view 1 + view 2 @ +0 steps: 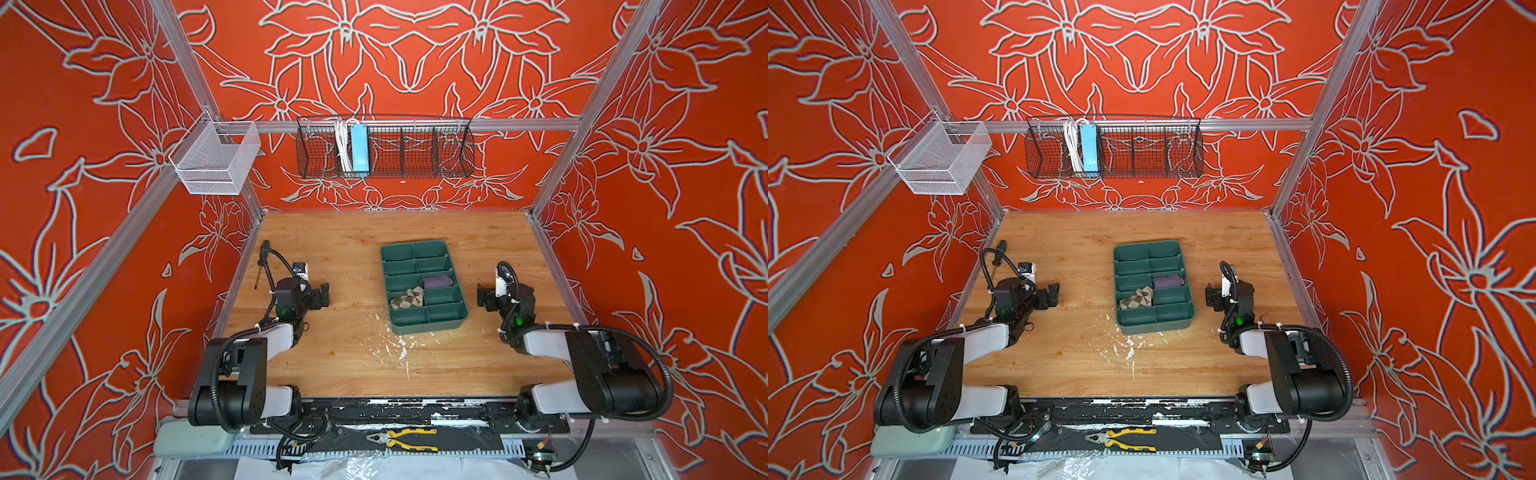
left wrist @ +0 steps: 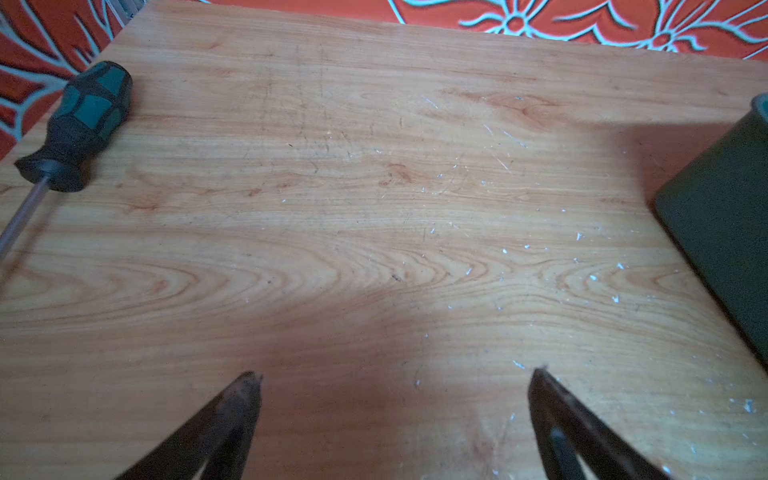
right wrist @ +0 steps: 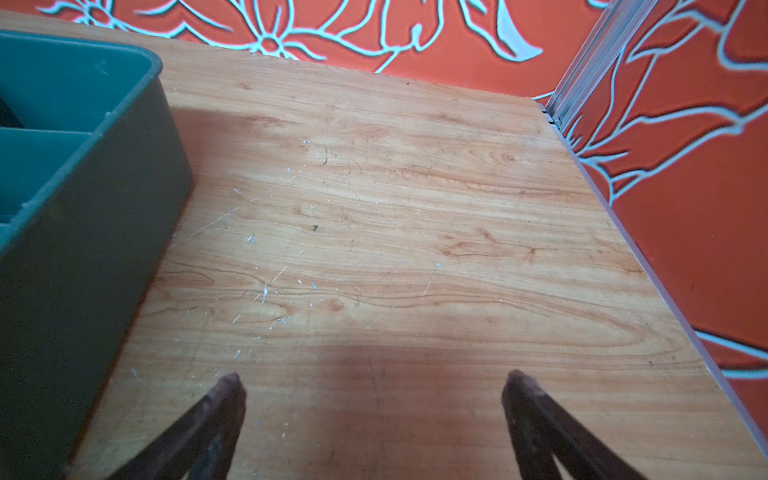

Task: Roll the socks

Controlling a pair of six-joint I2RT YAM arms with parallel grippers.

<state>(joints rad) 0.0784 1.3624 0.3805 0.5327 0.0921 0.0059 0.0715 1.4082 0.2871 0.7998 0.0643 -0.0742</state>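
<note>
While we hovered over the wooden table (image 1: 353,353), our left gripper (image 2: 395,374) and right gripper (image 3: 374,378) both stood spread wide, grasping nothing. We saw the argyle sock (image 1: 409,298) and the purple sock (image 1: 437,282) bundled in neighbouring compartments of the green tray (image 1: 428,326), which sat between the two grippers, touching neither.

You got only a corner of the green tray (image 2: 723,232) in the left wrist view; the frame edge cut the rest. The screwdriver (image 2: 83,120) shaft was blurred and ran off the edge. In both top views the argyle sock (image 1: 408,298) and purple sock (image 1: 437,282) were too small to judge their folds.
</note>
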